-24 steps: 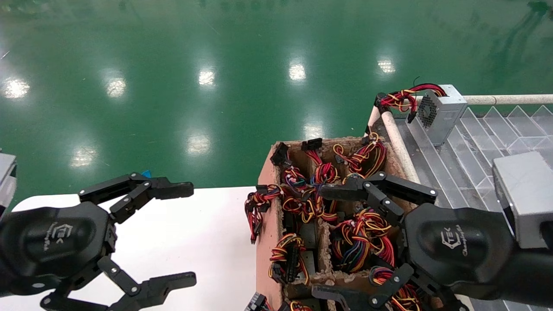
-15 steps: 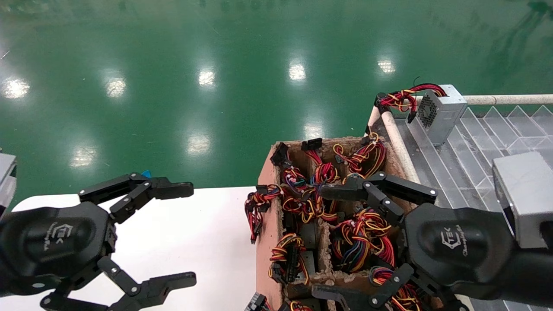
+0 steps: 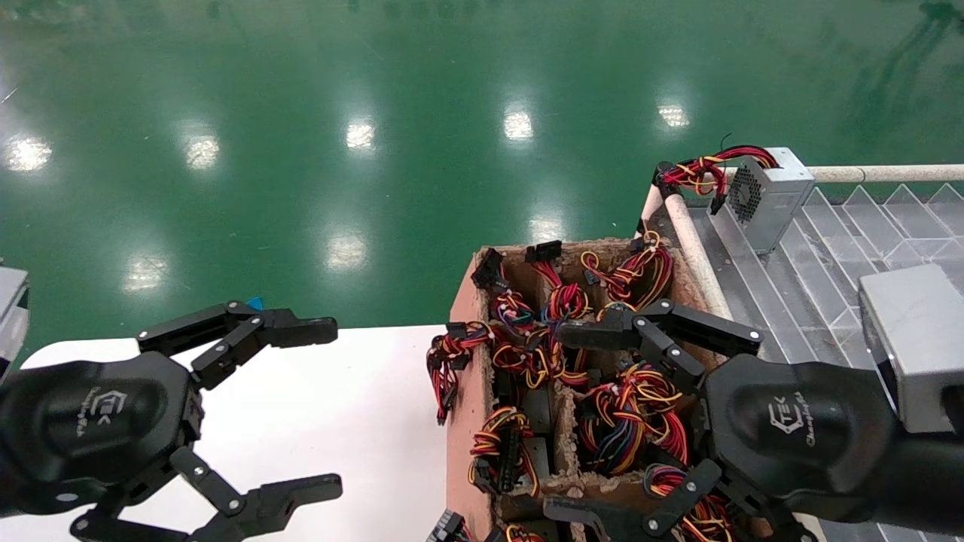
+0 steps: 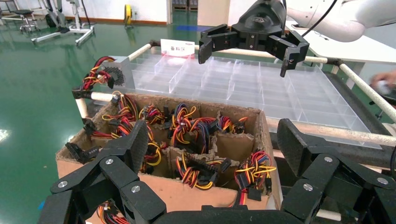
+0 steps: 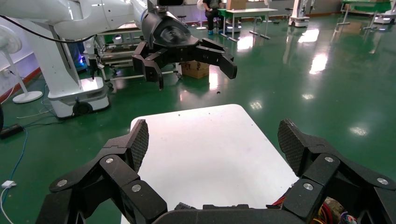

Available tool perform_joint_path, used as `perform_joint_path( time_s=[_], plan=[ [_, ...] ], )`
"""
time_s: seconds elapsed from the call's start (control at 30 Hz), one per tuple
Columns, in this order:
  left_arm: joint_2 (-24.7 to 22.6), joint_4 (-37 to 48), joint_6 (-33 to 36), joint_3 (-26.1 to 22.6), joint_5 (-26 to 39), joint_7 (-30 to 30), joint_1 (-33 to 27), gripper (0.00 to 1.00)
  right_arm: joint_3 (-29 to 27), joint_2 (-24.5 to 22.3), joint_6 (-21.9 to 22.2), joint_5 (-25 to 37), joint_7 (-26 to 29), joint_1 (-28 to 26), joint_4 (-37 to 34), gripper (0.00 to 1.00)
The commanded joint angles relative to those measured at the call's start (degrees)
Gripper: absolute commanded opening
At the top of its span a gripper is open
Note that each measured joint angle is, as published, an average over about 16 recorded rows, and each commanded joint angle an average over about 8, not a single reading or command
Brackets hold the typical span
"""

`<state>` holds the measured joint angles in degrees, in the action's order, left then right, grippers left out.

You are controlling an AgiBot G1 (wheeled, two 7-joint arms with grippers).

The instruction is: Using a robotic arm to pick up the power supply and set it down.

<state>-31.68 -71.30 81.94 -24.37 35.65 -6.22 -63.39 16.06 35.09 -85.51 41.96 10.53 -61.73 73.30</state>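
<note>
Over the cardboard box [image 3: 471,421] of wired units, the right gripper [image 3: 571,421] hovers, jaws wide; the left gripper [image 3: 327,406] is beside it, likewise wide.

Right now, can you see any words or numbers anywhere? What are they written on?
"TEK": white logo on the left hand, over the white table.
"TEK": same logo on the right hand, over the cardboard box of wires; the script line beside each is too blurred to read.
White sign behind the clear tray: Chinese characters, "备料区".
Nothing readable on the power supply.
</note>
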Motion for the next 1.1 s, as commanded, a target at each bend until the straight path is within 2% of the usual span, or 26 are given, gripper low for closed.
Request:
perform_joint_path(
  time_s=[0.03,0.07,0.33,0.63,0.8,0.87,1.03,1.07,1.1],
  plan=[
    [0.00,0.00,0.00,0.00,0.00,0.00,0.00,1.00,0.00,0.00,0.00,0.00,0.00,0.00,0.00,1.00],
    [0.00,0.00,0.00,0.00,0.00,0.00,0.00,1.00,0.00,0.00,0.00,0.00,0.00,0.00,0.00,1.00],
    [0.00,0.00,0.00,0.00,0.00,0.00,0.00,0.00,0.00,-0.01,-0.02,-0.01,0.03,0.02,0.03,1.00],
    [0.00,0.00,0.00,0.00,0.00,0.00,0.00,0.00,0.96,-0.98,-1.54,2.57,-0.42,-1.25,0.44,1.00],
    [0.00,0.00,0.00,0.00,0.00,0.00,0.00,0.00,3.17,-0.19,-3.60,4.03,-1.48,0.30,-2.26,0.98],
    [0.00,0.00,0.00,0.00,0.00,0.00,0.00,0.00,4.22,0.28,-4.29,3.95,-2.25,1.57,-3.80,0.83],
    [0.00,0.00,0.00,0.00,0.00,0.00,0.00,0.00,8.06,0.82,-5.18,4.84,-4.27,3.40,-5.37,0.20],
    [0.00,0.00,0.00,0.00,0.00,0.00,0.00,0.00,8.94,0.88,-5.19,5.22,-4.64,3.48,-5.38,0.10],
    [0.00,0.00,0.00,0.00,0.00,0.00,0.00,0.00,9.79,0.93,-5.16,5.65,-5.01,3.45,-5.35,0.04]
  ],
)
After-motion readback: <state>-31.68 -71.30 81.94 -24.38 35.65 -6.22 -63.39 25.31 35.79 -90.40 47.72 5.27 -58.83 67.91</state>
